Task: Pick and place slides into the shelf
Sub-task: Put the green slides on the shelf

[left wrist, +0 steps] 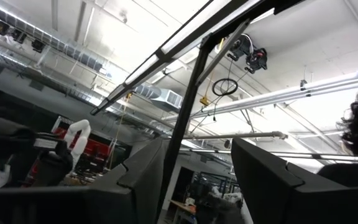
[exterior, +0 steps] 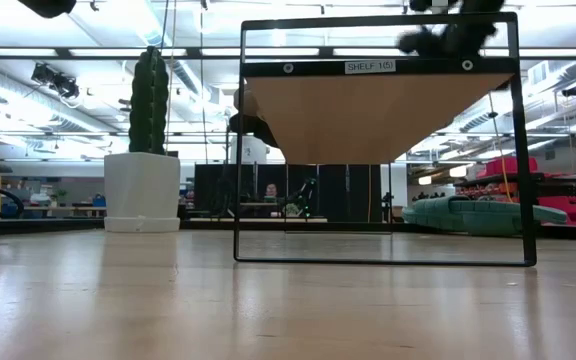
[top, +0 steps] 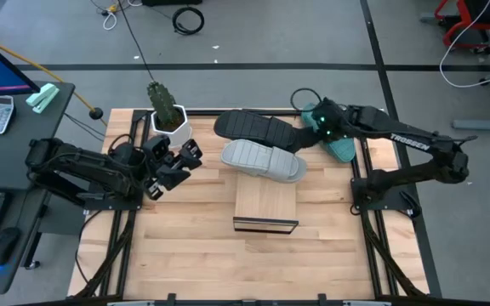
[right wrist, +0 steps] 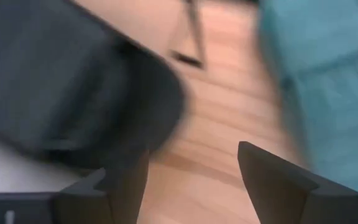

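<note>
Overhead and table-level cameras share the shelf (top: 266,200); wrist cameras sit close.

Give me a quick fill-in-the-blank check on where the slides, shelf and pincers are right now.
1. The light grey slide lies partly on the far end of the ____.
2. The right pincer, fingers apart, hovers between the black slide and the ____ slide.
3. The left pincer waits near the potted ____.
4. None of the ____ slides is held.

Missing words: shelf; teal; cactus; three
</note>
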{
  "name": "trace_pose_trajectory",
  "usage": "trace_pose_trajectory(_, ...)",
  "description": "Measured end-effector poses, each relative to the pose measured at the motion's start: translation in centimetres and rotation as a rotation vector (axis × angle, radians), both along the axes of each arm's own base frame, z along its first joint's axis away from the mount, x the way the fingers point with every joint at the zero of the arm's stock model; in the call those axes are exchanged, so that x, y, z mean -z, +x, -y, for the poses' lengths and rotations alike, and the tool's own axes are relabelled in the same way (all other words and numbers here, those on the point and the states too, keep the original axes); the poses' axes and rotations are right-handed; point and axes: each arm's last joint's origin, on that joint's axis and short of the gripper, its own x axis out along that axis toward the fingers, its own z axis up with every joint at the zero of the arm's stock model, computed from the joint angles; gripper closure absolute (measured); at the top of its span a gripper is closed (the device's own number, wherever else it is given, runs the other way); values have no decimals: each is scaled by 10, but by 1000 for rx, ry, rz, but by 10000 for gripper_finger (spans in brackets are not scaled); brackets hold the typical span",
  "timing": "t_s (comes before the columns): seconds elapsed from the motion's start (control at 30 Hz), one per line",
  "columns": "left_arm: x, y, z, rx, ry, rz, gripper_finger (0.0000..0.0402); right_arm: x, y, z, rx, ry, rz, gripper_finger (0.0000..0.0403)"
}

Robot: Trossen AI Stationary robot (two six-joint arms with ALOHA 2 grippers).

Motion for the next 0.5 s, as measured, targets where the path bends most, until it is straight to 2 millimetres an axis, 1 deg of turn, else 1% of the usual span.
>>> trace_pose_trajectory(0.07,0,0,-2,-7,-4,0,208,-14,14,-4,-20,-77,84,155)
trace_pose_trajectory(0.17,0,1,-7,-9,-24,-6,206,-43,36,2,-51,-180,204,160)
trace_pose_trajectory(0.3,0,1,-10,0,-39,-11,203,-79,55,18,-82,-313,189,165)
trace_pose_trajectory(0.37,0,1,-10,0,-39,-9,204,-95,59,28,-70,-349,166,169)
trace_pose_trajectory(0.43,0,1,-10,0,-39,-8,207,-106,62,41,-45,-357,132,173)
trace_pose_trajectory(0.5,-1,0,-10,1,-39,-3,208,-111,68,54,-35,-356,89,177)
